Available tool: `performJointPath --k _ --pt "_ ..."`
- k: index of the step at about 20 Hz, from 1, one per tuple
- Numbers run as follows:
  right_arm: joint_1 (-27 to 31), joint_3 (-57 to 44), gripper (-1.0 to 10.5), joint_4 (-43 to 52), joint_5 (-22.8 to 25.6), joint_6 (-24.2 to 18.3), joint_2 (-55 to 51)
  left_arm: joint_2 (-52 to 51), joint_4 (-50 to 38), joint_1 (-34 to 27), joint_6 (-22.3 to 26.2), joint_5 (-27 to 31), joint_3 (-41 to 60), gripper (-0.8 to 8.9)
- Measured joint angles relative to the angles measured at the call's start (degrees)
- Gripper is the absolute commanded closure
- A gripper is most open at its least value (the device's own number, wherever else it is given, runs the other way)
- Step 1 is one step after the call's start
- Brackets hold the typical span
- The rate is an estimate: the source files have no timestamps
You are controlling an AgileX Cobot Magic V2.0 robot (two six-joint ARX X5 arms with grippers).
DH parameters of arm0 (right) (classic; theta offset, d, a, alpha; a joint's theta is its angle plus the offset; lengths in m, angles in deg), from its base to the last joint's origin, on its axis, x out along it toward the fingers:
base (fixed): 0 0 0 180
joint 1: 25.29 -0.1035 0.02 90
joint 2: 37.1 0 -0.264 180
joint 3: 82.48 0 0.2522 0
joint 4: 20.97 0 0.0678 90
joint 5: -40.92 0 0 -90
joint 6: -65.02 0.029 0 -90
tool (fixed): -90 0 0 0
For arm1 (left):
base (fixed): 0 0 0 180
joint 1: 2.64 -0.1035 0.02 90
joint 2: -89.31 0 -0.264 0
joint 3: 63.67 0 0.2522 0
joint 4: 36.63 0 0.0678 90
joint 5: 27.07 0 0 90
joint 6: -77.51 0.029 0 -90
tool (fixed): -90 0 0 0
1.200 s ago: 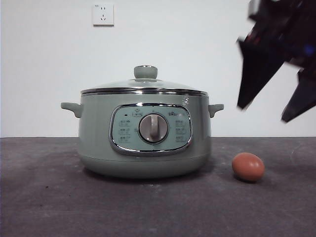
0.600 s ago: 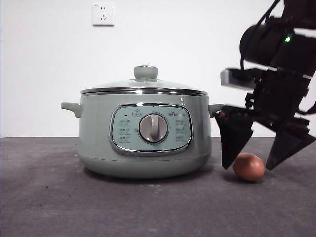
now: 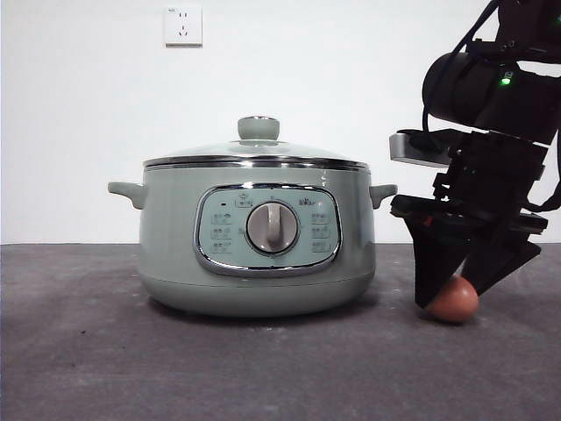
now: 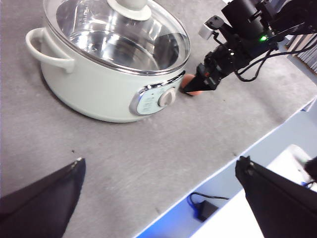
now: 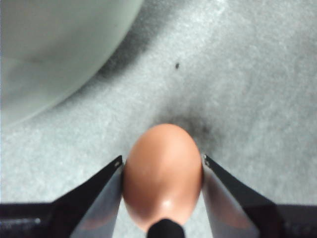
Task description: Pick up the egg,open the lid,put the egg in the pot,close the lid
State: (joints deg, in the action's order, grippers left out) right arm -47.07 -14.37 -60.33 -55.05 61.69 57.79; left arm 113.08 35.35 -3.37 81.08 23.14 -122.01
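A: We have the right gripper down at the table, its two black jaws pressed against either flank of the small reddish-brown oval egg. In the right wrist view the shell fills the gap between them, so we read it as grasped, though the egg seems to rest on the grey table, not yet lifted.

B: Agreed. From the front, the egg sits at about three o'clock from the large pale sage-green electric pot, near it but apart. The round glass lid with the chrome rim and pale green knob is seated on the pot.

A: And our left gripper hangs well clear of everything, jaws spread wide and holding nothing.

B: What worries us from here?

A: The shell. It is smooth and rounded, so too light a squeeze may let it slide out as we raise it; too hard and we crack it.

B: Also the pot's small side handle lies close to the right arm. A careless swing towards nine o'clock could clip it.

A: And the lid must come off first, which falls to the left gripper; a poor hold on the knob could drop the glass.
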Motion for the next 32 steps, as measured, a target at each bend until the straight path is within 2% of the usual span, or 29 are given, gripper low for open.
performJointPath --k 3,8,10,15,19,23,27,32 --pt "0.0 0.0 9.6 -3.2 0.0 0.5 -5.0 2.3 -3.2 0.0 -0.4 2.2 0.0 2.47" --pt "0.0 0.0 9.6 -10.4 0.0 0.6 -24.7 14.0 -13.1 1.9 -0.7 2.6 -6.6 2.48" --pt "0.0 0.0 9.6 -11.3 0.0 0.7 -31.3 19.7 -16.4 4.6 -0.8 4.7 -10.3 2.48" --pt "0.0 0.0 9.6 -14.1 0.0 1.6 -43.4 36.3 -24.2 16.2 -0.8 14.6 -19.9 2.48" --pt "0.0 0.0 9.6 -16.2 0.0 2.2 -48.1 48.8 -30.3 24.3 -0.8 22.8 -28.5 2.48" --pt "0.0 0.0 9.6 -17.3 0.0 2.3 -49.9 60.8 -31.8 28.3 -0.6 26.0 -35.2 2.48" --pt "0.0 0.0 9.6 -17.3 0.0 2.3 -50.0 68.3 -34.0 29.6 -0.5 27.0 -36.5 2.49" --pt "0.0 0.0 9.6 -17.3 0.0 2.3 -50.0 70.6 -34.4 29.8 0.0 29.5 -36.6 2.52"
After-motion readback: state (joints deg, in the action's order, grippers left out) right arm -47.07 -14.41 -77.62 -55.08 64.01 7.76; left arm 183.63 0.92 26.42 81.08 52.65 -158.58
